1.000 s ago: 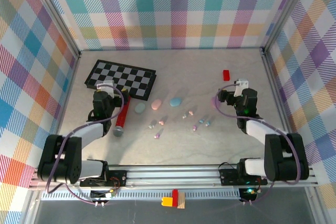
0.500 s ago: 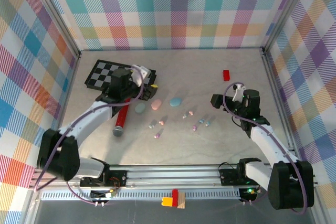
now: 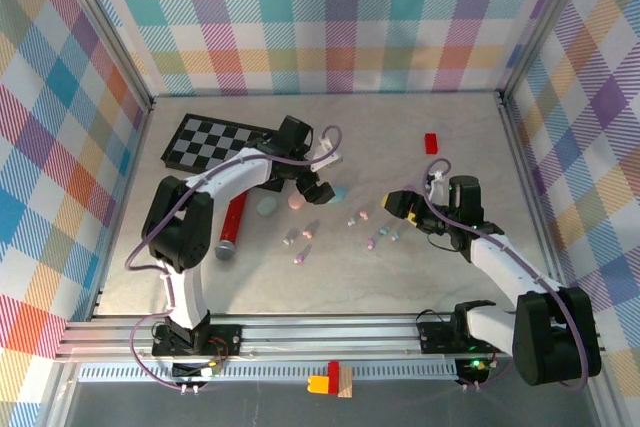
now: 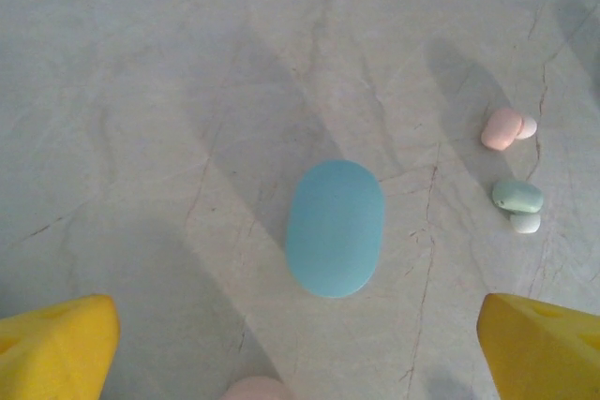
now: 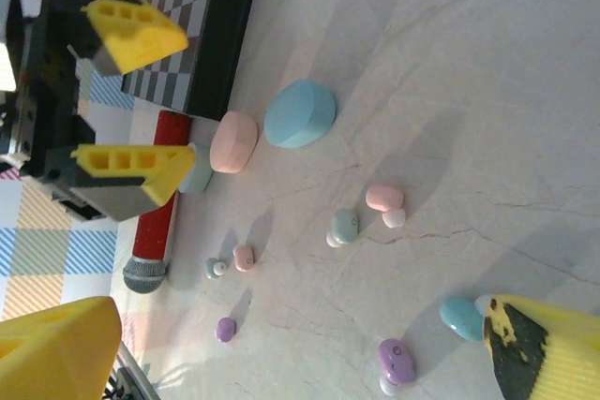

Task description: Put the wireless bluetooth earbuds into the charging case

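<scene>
Mid-table, by the cases: my left gripper (image 5: 173, 105) hangs with its fingers spread wide and nothing between them. From left wrist, blue case (image 4: 335, 228) lies flat between the yellow fingertips (image 4: 58, 344), clear of both. Pink case (image 5: 233, 141) is just beside the blue one. Green case (image 5: 202, 175) is next along, partly hidden behind my left finger in right wrist view.

My right gripper (image 3: 395, 203) is spread wide too, empty, just right of the earbuds (image 3: 372, 243).

Earbuds are all loose on the table (image 3: 450, 277), outside the cases. Pink bud (image 5: 384, 199) and green bud (image 5: 344, 227) lie close together, near the blue case. Blue bud (image 5: 459, 318) and purple bud (image 5: 396, 361) lie nearest my right fingertips (image 5: 539, 353). Three more sit apart, toward the mic: small pink bud (image 5: 243, 257) beside a grey bud (image 5: 215, 268), and second purple bud (image 5: 225, 329) near them.

Red mic (image 5: 155, 231) lies left of the green case, handle end toward the chessboard (image 3: 215, 144). Red block (image 3: 431, 143) sits well apart, far right.
</scene>
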{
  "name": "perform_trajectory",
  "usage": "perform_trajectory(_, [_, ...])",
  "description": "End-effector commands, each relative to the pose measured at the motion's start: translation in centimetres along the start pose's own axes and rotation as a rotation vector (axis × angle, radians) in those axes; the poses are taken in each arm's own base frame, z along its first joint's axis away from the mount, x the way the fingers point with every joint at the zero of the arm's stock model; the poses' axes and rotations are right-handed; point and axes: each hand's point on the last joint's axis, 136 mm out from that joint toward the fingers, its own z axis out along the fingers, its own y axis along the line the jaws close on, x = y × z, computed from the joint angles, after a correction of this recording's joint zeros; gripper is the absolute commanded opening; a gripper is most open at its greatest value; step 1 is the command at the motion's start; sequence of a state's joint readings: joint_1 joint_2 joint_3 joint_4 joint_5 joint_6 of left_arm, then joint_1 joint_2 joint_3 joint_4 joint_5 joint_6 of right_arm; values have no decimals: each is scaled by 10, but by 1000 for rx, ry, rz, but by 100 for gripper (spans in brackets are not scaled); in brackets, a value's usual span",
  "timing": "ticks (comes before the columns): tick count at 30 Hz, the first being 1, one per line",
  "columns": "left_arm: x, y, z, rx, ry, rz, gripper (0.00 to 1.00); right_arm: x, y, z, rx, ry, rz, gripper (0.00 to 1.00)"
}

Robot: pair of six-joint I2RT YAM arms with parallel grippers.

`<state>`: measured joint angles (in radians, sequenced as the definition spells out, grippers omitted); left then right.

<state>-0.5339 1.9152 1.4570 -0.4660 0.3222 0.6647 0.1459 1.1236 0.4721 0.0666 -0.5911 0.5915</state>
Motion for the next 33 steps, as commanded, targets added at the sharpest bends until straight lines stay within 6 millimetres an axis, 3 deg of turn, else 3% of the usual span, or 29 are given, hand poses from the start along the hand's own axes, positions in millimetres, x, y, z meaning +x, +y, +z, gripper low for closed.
perform_trajectory(1, [11,-18,11,102,87,55,88,7,4,5,-35,37,11,99])
perform_trajectory(8, [17,-19,35,117,164,72,86,9,4,12,-34,55,8,99])
perform_trajectory(16, [19,-20,56,148,185,65,72,12,4,15,-32,71,3,99])
perform_trajectory(24, [19,-25,69,184,209,68,68,13,4,13,-18,68,-5,99])
perform_trajectory(33, [27,-30,75,205,243,65,54,10,-3,13,24,55,26,99])
